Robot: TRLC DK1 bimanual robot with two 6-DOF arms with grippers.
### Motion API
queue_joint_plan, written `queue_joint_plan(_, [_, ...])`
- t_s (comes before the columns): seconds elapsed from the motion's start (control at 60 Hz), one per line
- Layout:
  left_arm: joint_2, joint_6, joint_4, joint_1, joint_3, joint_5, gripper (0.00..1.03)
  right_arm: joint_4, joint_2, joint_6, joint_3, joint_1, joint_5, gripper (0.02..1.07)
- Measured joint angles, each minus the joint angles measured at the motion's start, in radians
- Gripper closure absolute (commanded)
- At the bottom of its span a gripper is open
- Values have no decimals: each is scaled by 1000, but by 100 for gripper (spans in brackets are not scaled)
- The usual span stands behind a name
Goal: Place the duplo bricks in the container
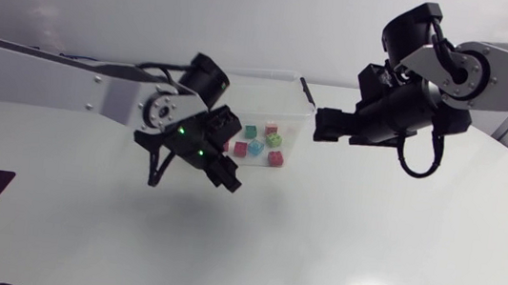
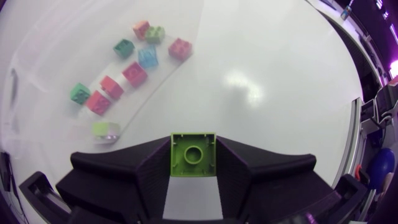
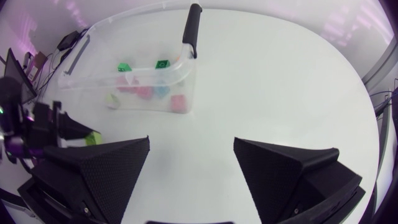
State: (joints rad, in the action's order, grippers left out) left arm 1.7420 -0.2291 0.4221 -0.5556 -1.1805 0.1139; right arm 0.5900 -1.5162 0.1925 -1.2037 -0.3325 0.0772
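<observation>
- One lime-green square duplo brick [image 2: 193, 155] sits pinched at the very tips of the left gripper [image 2: 193, 163]. The broad black fingers press it from both sides, with its hollow underside facing the wrist camera.
- The brick looks to be beside the clear plastic container [image 1: 284, 93], over the white table [image 1: 366, 251], not yet above the opening.
- Several red, green, blue and pink bricks [image 2: 134, 73] already lie inside.
- The right gripper [image 3: 191, 142] hangs spread wide and empty near the container's black handle [image 3: 191, 28].
- Risks, as I judge them:
  - Letting go here would drop the brick on the table.
  - A low approach could knock the wall and shove the light container.
  - The shallow tip hold may slip.
  - The two arms are close enough to clash over the container.
</observation>
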Motion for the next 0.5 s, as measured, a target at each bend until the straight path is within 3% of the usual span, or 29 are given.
queue_joint_plan(0.217, [-101,0,20,92,-115,0,89,-14,74,-31,152,0,5,8])
queue_joint_plan(0.5, [-43,1,-76,146,-262,0,87,-18,179,-79,275,-1,3,8])
